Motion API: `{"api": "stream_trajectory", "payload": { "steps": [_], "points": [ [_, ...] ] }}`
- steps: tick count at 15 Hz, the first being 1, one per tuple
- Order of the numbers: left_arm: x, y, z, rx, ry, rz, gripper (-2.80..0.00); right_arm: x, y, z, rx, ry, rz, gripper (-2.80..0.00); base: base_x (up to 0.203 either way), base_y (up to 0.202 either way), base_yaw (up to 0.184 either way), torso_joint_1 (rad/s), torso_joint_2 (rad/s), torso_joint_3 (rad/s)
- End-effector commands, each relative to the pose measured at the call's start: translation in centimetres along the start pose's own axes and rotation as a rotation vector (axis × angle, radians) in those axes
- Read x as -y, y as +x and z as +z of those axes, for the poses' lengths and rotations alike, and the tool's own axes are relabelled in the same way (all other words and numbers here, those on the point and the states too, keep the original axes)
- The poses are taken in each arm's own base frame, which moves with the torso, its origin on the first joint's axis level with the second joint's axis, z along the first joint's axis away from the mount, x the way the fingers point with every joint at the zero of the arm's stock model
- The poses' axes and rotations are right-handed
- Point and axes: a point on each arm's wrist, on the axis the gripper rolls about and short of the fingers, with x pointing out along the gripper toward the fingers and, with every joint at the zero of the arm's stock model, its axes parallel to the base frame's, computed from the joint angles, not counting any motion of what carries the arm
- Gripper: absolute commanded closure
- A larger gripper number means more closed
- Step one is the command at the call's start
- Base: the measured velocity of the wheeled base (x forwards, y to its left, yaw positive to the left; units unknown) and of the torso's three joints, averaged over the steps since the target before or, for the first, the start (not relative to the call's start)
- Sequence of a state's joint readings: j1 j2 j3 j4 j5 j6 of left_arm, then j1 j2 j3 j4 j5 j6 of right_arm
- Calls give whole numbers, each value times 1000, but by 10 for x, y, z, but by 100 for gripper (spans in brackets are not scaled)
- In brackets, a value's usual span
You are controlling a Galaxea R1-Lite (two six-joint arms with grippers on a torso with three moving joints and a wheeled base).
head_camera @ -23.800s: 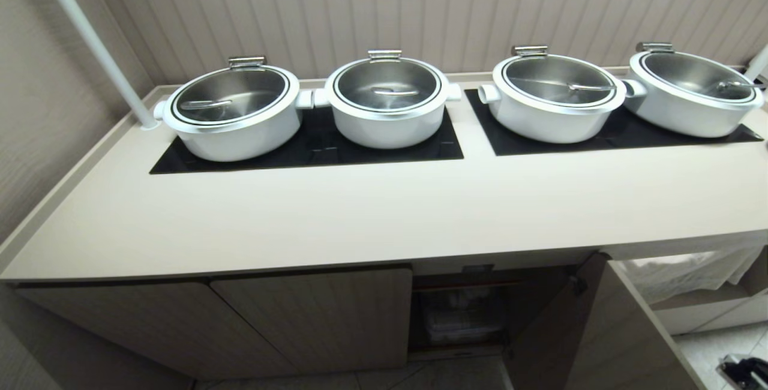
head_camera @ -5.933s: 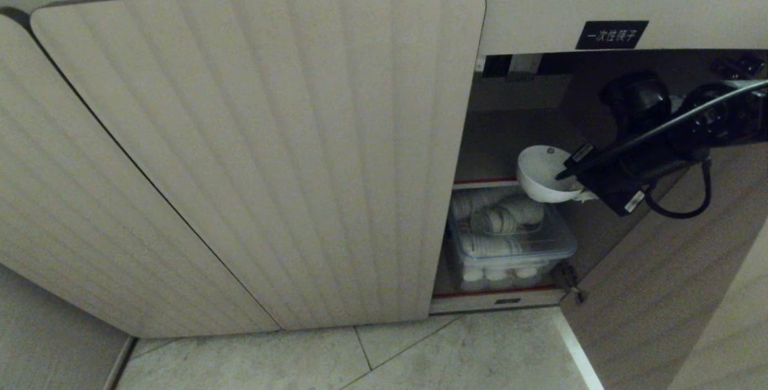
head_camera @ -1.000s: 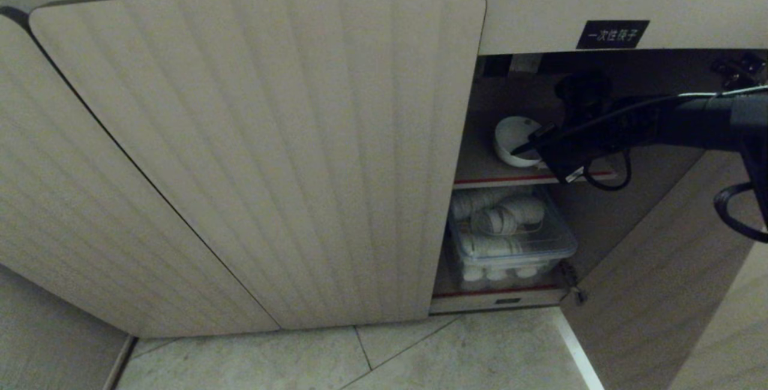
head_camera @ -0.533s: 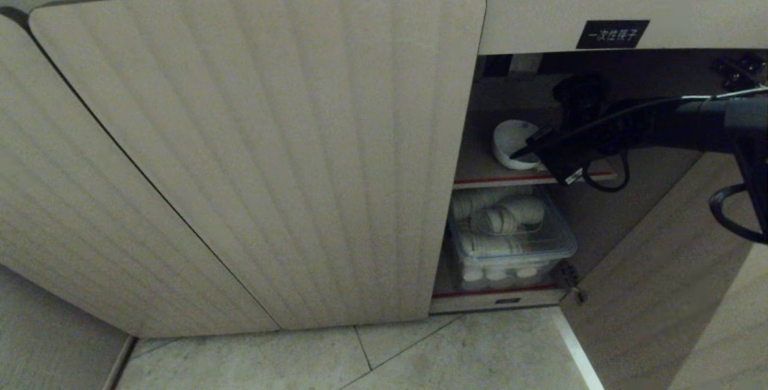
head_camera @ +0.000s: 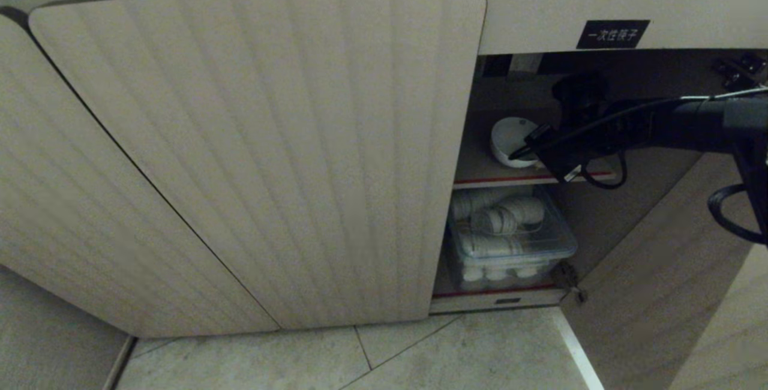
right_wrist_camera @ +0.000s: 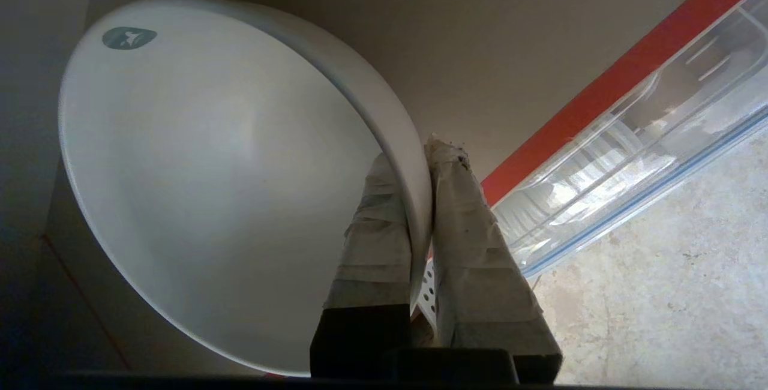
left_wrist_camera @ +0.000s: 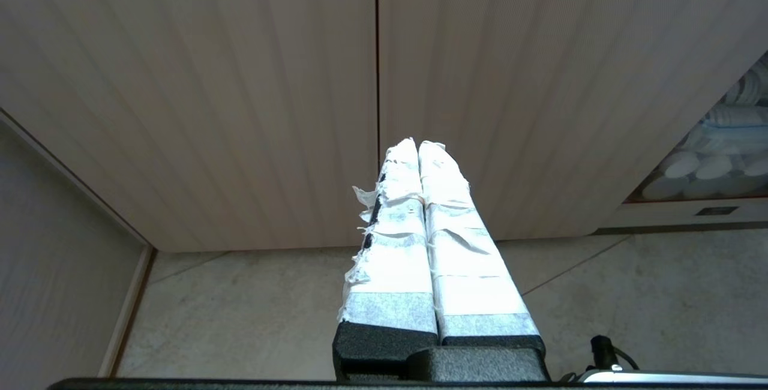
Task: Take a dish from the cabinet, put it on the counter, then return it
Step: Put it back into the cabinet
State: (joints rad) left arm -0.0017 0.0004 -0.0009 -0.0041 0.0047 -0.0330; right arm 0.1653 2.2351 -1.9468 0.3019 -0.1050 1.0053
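Inside the open cabinet (head_camera: 540, 24), over its red-edged upper shelf (head_camera: 480, 168), my right hand (right_wrist_camera: 420, 168) pinches the white bowl (head_camera: 509, 138) by its rim — gripped thin for setting down; my left hand (left_wrist_camera: 418, 145) idles closed outside.

The right gripper (right_wrist_camera: 420, 162) pinches the white dish (right_wrist_camera: 210, 168) by its rim (one taped finger inside, one outside), beside a red shelf edge (right_wrist_camera: 600, 96) and a clear plastic bin (right_wrist_camera: 630, 162)
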Motion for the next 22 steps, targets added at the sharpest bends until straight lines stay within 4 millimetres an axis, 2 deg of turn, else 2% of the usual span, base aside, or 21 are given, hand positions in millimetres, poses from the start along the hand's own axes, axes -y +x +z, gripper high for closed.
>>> {"api": "stream_trajectory", "payload": {
  "steps": [1, 20, 21, 22],
  "points": [
    [0, 0, 0, 1, -1, 0, 0, 0, 0, -2, -4, 3, -3, 0, 0, 0, 0, 0, 0, 0],
    [0, 0, 0, 2, -1, 0, 0, 3, 6, -4, -9, 2, -22, 0, 0, 0, 0, 0, 0, 0],
    [0, 0, 0, 0, -1, 0, 0, 3, 6, -4, -9, 2, -22, -280, 0, 0, 0, 0, 0, 0],
    [0, 0, 0, 0, -1, 1, 0, 3, 6, -4, -9, 2, -22, -280, 0, 0, 0, 0, 0, 0]
  ]
}}
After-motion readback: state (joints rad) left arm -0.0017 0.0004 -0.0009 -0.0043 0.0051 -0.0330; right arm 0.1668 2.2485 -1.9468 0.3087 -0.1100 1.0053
